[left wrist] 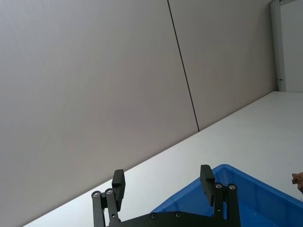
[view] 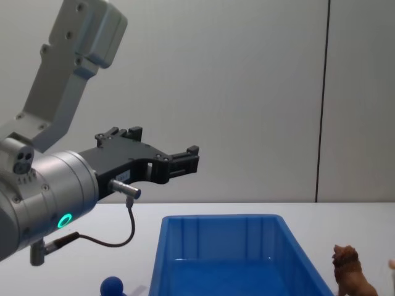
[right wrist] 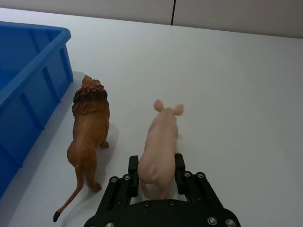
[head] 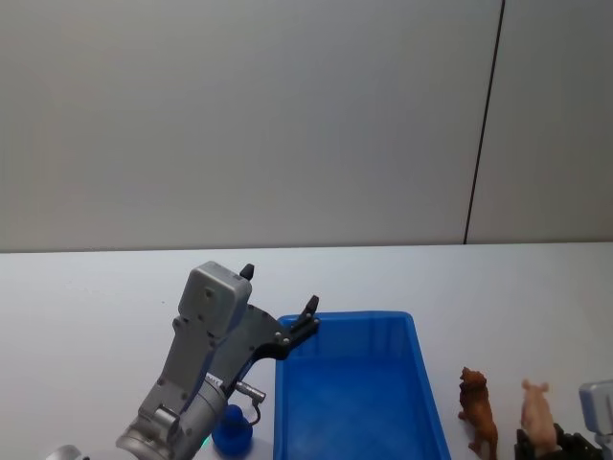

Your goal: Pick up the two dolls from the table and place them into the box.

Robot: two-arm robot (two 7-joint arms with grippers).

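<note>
The left gripper (left wrist: pixel 162 182) is being held up in the air above the far left corner of the blue box (head: pixel 421 379), and its jaws are being shown wide apart and empty. The box is being carried by the white table (head: pixel 96 287). The blue doll (head: pixel 233 431) with the round head is being seen on the table just beside the left wall of the box, under the left arm. The brown lion (head: pixel 476 407) is being seen upright on the table near the right wall of the box, not touching it, with its head pointing to the far side. A pink pig (right wrist: pixel 161 137) is being seen just beside the lion, on the side away from the box, facing the same way. The right gripper (right wrist: pixel 156 171) is being held low behind the pig, and its jaws are being closed narrowly on the two flanks of the pig's hind part
</note>
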